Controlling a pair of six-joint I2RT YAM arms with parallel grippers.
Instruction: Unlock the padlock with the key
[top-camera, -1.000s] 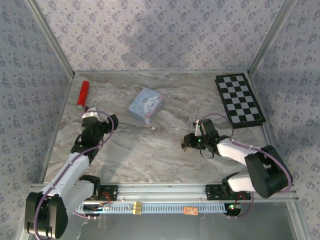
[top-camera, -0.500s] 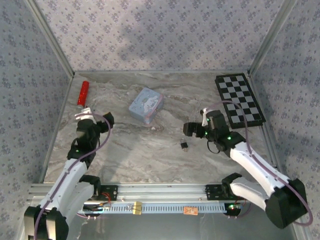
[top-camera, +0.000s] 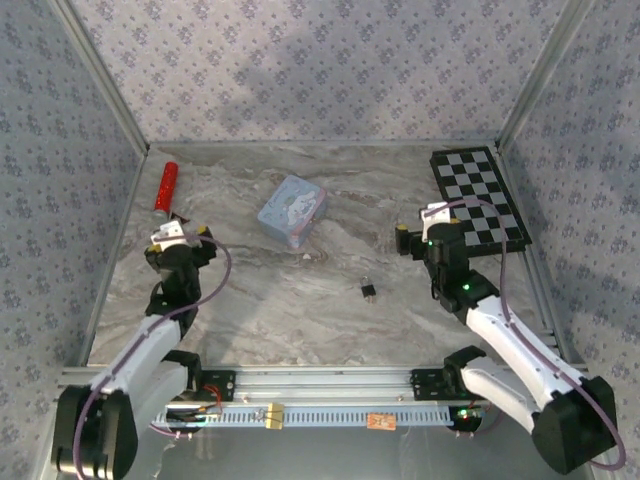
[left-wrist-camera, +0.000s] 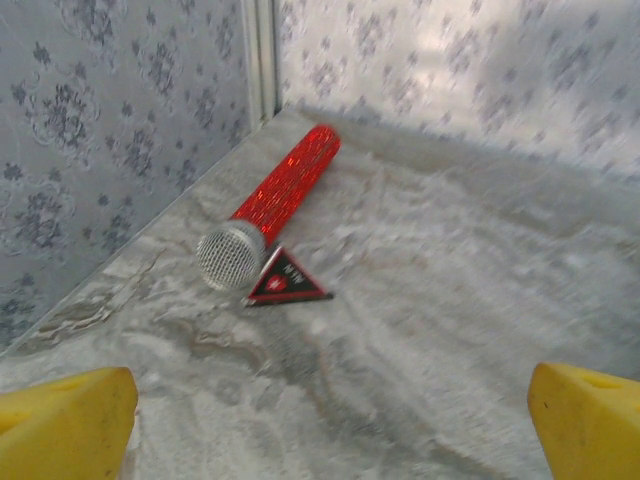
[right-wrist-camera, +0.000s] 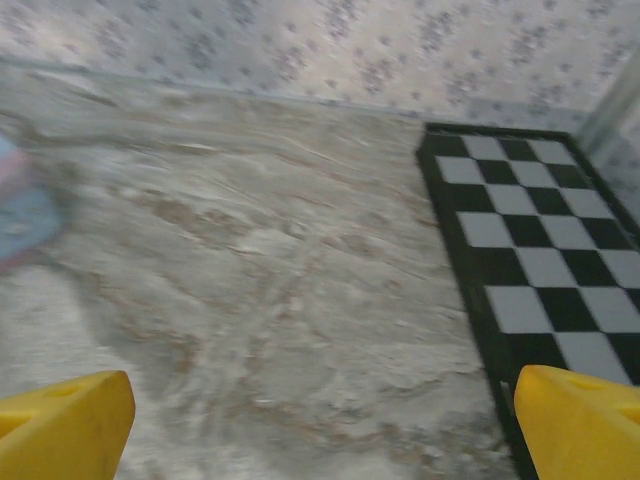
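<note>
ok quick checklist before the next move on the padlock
1. Padlock lying free on the marble table, nothing gripping it: ok
2. Right gripper open and empty, back near the chessboard: ok
3. Left gripper open and empty, facing the red microphone: ok
4. Space around the padlock, light-blue tin well apart from it: ok
5. Where the key is: cannot tell
6. Shackle locked or already open: cannot tell, too small in the top view
</note>
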